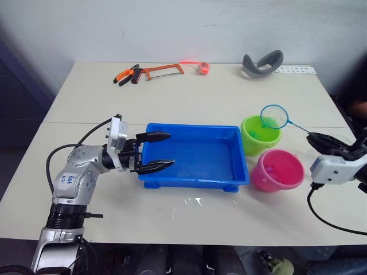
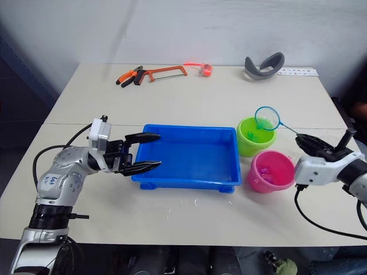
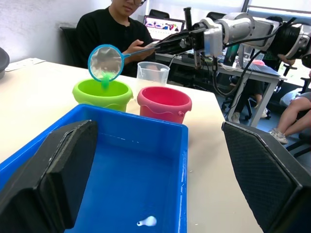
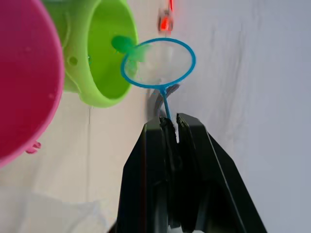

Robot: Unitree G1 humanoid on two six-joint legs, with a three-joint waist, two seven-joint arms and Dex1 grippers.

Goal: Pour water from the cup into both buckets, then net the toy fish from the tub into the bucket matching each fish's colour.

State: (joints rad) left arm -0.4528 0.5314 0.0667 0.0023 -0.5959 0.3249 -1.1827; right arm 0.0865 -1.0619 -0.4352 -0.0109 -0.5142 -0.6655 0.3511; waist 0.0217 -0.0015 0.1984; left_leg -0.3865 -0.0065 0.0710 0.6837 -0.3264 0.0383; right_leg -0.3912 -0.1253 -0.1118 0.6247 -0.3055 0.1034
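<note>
Right gripper (image 2: 307,140) clamped on net (image 2: 267,118) handle | hoop above green bucket (image 2: 255,137), green fish (image 4: 127,47) in mesh | left gripper (image 2: 141,153) agape at tub (image 2: 186,154) end

Head stereo overhead; wrist cameras close-up.

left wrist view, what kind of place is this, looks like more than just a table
Probably a shared office or robotics lab. Behind the table a seated person looks down at something in their hands, an open laptop stands on a desk, and more desks and chairs fill the background. A hacksaw and pliers lie on the table's far side.
</note>
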